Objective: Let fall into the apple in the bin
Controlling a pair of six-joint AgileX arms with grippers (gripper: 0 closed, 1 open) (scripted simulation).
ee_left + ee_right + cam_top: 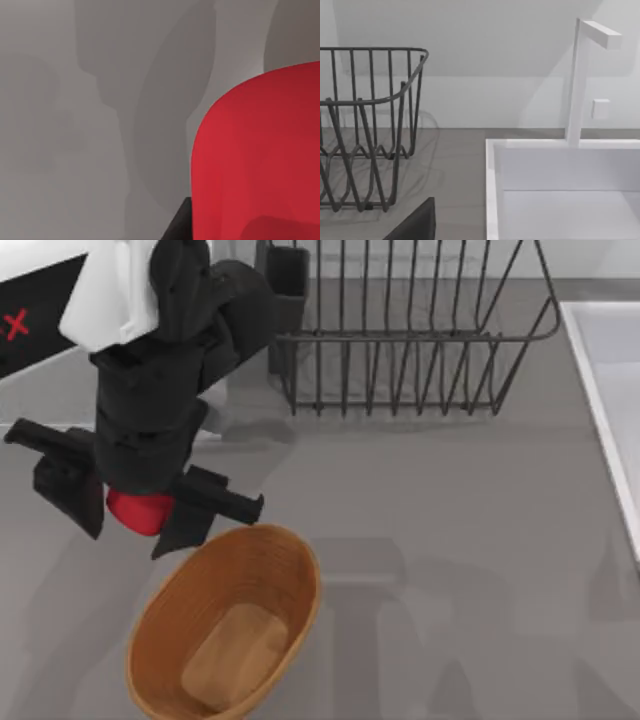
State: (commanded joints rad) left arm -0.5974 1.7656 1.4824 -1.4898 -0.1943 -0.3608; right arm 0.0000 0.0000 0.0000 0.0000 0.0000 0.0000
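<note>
Our left end effector (140,502) hangs above the left part of the surface (450,540) in the top view, its two black fingers (205,502) pinching the apple (138,512) between them. The apple is bright red and mostly covered from above by the arm's dark body, so we see just its lower half peeking out. In the left wrist view the apple (260,155) sits very close to the lens as a large red curve, with a dark corner of a finger beside it and grey surface (75,125) behind.

The bin (160,625) lies at about five o'clock from the apple, near it but not under it: the apple sits just off the basket's upper-left rim (whether the finger overlaps the rim or merely passes above it, we cannot tell). The bin is an oval orange-brown wicker basket with a lighter tan flat bottom, standing on the surface at the lower left of the top view.

At roughly one o'clock from our left end effector stands a black wire dish rack (420,340), well apart from the bin, with a dark cup-shaped holder (288,280) at its left end. A white sink (610,390) runs along the right edge.

From the right wrist view we see the rack (365,130), the sink (560,190) and a white faucet (580,80) rising behind it; a dark piece of our right end effector (417,222) shows low in that view, and we cannot tell how its fingers stand.
</note>
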